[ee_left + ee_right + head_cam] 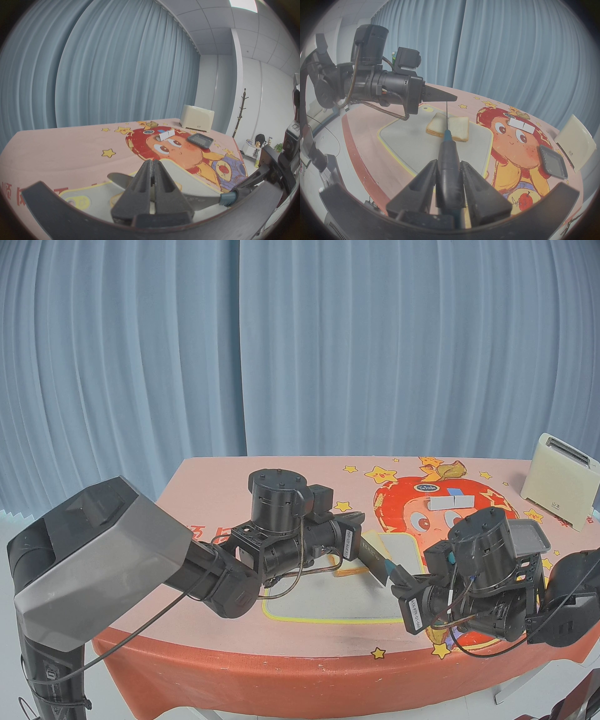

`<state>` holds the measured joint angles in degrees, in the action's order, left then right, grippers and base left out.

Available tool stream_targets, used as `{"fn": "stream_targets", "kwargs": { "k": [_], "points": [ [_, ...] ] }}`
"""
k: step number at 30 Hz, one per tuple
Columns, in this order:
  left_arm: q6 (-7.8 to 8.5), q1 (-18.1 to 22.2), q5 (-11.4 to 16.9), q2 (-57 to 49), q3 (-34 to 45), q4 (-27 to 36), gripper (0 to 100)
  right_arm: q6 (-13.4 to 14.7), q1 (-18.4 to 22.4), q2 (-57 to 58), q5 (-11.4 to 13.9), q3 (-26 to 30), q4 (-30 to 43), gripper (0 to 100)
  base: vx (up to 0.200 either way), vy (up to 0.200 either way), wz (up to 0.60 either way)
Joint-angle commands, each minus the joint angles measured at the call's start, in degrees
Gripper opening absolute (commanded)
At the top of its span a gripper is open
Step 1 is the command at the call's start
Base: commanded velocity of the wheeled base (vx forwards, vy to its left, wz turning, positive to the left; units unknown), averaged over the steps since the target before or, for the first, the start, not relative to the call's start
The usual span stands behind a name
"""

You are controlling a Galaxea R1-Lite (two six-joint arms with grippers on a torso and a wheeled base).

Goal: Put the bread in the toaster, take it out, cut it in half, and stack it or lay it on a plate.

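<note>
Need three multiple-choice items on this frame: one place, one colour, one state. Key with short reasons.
1. Where is the bread? A in a bowl; B on the cutting board; C on the floor.
2. What colour is the toaster? A cream; B red; C black.
3. The right gripper is: A open and empty; B shut on the knife; C shut on the bread.
Key: 1 B, it lies flat on the grey cutting board; 2 A, its casing is cream; 3 B, it clamps the knife's handle.
</note>
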<state>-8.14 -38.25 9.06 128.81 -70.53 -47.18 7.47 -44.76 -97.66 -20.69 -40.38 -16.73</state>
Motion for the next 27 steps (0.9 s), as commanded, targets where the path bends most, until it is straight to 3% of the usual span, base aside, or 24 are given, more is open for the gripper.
{"fn": "stream_targets", "kwargs": {
  "k": [1, 8, 27],
  "points": [
    [-0.12, 0.0, 0.0, 1.2, 0.1, -1.8, 0, 0.0, -0.1, 0.1, 0.0, -0.8, -0.1, 0, 0.0, 0.0, 0.0],
    [-0.12, 0.0, 0.0, 2.5, 0.1, -2.0, 0, -0.1, -0.1, -0.1, 0.1, -2.4, 0.2, 0, 0.0, 0.0, 0.0],
    [-0.12, -0.2, 0.0, 2.5, 1.6, -3.2, 0, 0.8, 0.9, -0.3, 0.2, 0.1, 0.0, 0, 0.0, 0.0, 0.0]
  ]
}}
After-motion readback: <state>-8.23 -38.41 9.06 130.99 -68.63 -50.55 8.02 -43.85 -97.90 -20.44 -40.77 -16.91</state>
